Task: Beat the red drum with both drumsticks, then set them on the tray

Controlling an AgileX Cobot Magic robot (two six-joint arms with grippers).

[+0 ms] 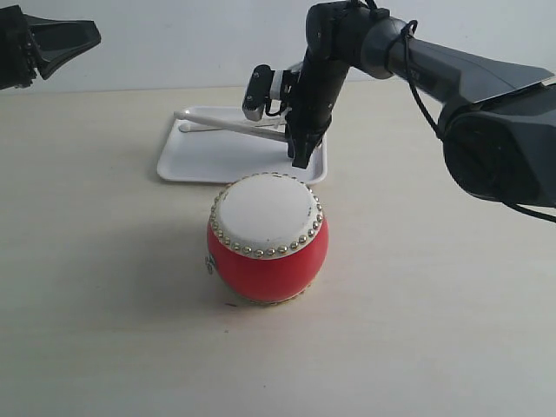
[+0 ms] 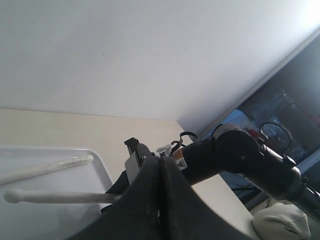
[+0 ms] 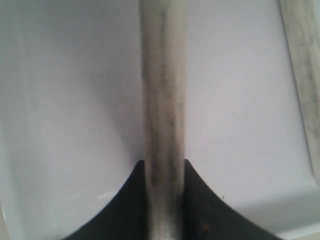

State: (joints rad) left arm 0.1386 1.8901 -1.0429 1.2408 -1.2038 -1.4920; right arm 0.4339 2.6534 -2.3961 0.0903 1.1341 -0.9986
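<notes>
Studs ring the cream head of the red drum, upright mid-table toward the near edge. Just behind it lies the white tray, where the right gripper, at the tray's near right corner, pinches one drumstick slanting leftward across it, beside a second drumstick lying flat inside. Left gripper hangs high by the far left corner, fingers pressed together on nothing.

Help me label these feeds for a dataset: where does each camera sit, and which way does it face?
Exterior: off the arms, facing the drum with the tray behind; right gripper and left gripper show.
Left wrist: raised, looks across the tray at the right gripper; own shut fingers show.
Right wrist: looks along the held stick onto the tray; own fingers show.
All three share tray and held stick.
</notes>
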